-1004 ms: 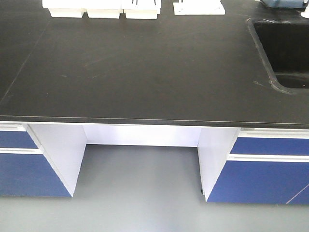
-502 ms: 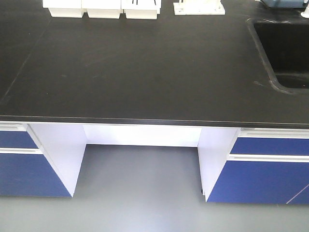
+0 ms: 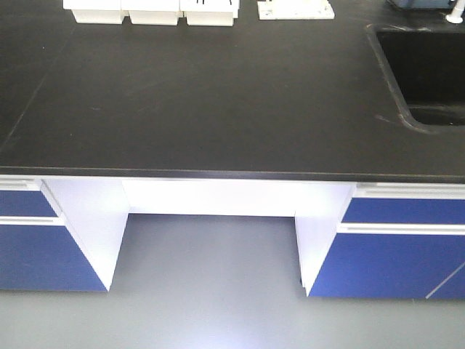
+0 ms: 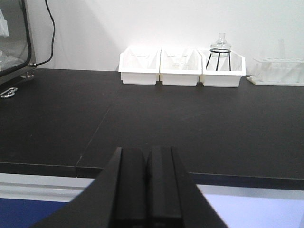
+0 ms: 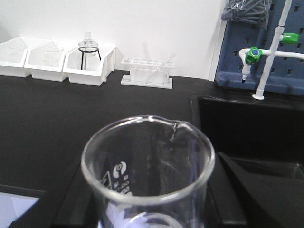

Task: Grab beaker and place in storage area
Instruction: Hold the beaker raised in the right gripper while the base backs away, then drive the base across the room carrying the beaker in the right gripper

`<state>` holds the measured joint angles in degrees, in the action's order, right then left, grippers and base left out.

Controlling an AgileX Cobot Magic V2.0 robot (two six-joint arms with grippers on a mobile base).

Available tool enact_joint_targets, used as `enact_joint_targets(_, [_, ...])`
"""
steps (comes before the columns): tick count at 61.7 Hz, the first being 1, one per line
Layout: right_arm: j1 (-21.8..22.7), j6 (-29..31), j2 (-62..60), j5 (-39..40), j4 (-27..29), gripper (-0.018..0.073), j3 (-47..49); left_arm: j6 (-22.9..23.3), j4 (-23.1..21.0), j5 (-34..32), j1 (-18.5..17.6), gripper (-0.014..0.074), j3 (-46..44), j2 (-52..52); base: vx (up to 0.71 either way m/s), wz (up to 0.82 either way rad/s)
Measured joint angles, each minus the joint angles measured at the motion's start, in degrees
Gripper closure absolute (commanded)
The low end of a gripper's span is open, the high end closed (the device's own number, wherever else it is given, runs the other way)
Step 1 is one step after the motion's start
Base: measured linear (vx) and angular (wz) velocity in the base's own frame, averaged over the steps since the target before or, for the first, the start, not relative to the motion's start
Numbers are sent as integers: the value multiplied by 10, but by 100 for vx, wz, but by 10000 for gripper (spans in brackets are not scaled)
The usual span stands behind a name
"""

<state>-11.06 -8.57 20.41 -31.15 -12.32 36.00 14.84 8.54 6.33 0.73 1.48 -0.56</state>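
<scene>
One beaker (image 5: 148, 166) is clasped upright, rim up, by the right gripper (image 5: 151, 211) so that it can be carried level, in front of the sink counter (image 5: 52, 118). The left gripper (image 4: 147, 190) is pressed closed and empty.

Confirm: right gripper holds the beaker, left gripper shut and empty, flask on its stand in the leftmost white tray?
Wrong on the tray: the flask on its stand sits in the rightmost white tray, as the left wrist view shows. The rest is right: right gripper holds the beaker, left gripper shut and empty.
</scene>
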Motion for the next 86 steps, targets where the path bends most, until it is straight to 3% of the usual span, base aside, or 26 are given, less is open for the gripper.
enact_joint_targets(86, [0,0,0,0,0,562,0,0,0,0,0,605,0,0,-23,-30])
